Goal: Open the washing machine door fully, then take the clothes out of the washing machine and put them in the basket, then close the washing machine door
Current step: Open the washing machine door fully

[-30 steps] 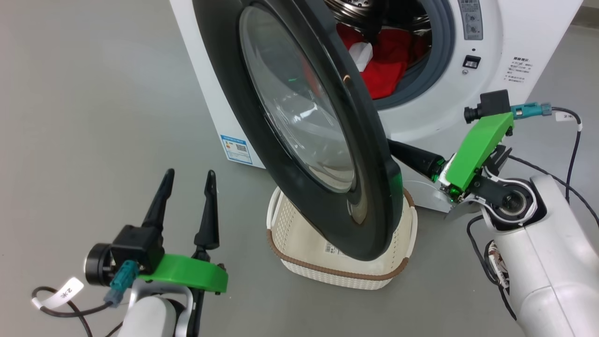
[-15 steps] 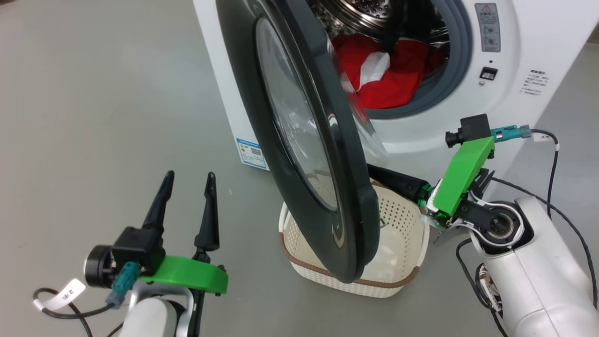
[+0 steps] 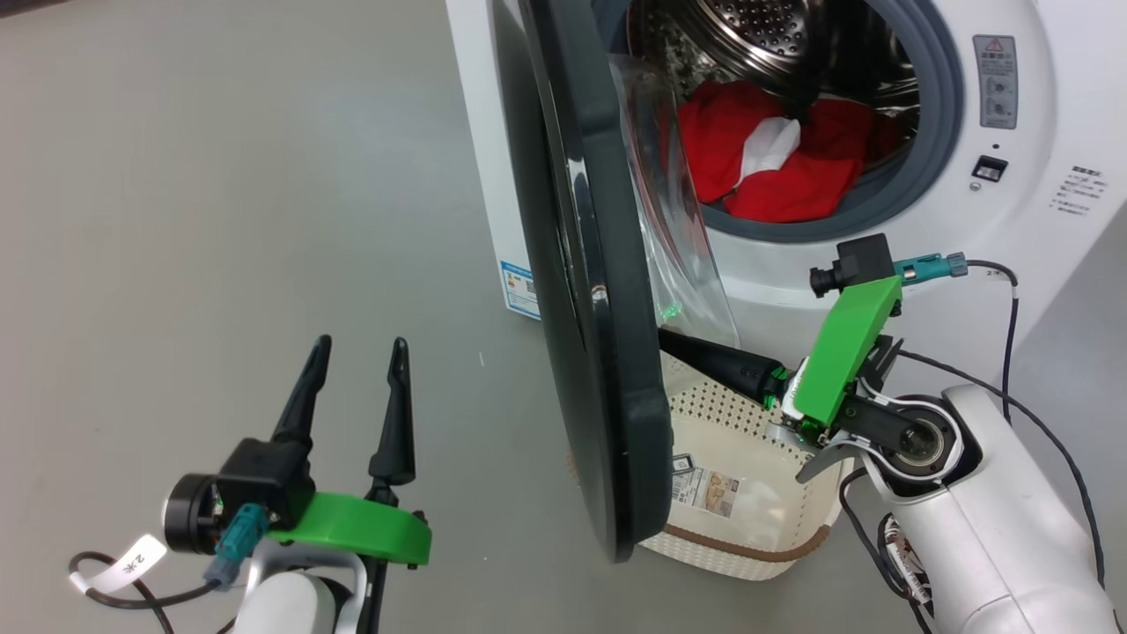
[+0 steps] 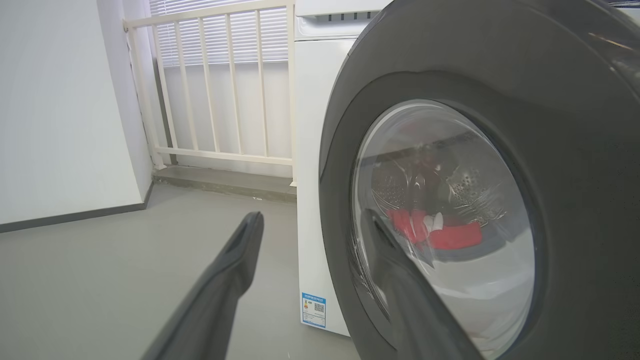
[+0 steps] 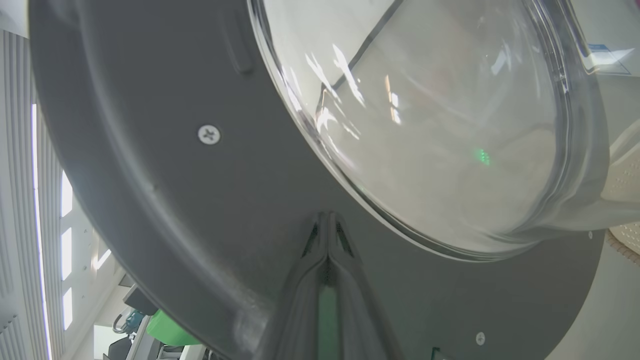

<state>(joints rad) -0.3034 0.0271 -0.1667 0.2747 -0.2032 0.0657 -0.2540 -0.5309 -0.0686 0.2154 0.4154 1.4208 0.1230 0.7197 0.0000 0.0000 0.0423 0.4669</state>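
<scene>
Pressing the right hand [image 5: 327, 225], fingers together, on the inner ring of the half-open washing machine door [image 3: 581, 264] above the basket [image 3: 748, 546]; aiming along the swing, avoiding the glass [image 5: 425, 125]. Holding the left hand [image 3: 357, 352], fingers apart, clear. Leaving the clothes [image 3: 775, 167] in the drum [image 3: 775, 35].

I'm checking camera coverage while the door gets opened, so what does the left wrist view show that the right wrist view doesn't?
Left wrist view: the outer face of the washing machine door, the red clothes seen through its glass, the white side of the washing machine with a blue label, a white railing, and the open left gripper. Right wrist view: the door's inner face with a screw, the shut right gripper with its tips against the dark ring, and a corner of the basket. Shared: the door and its glass.
</scene>
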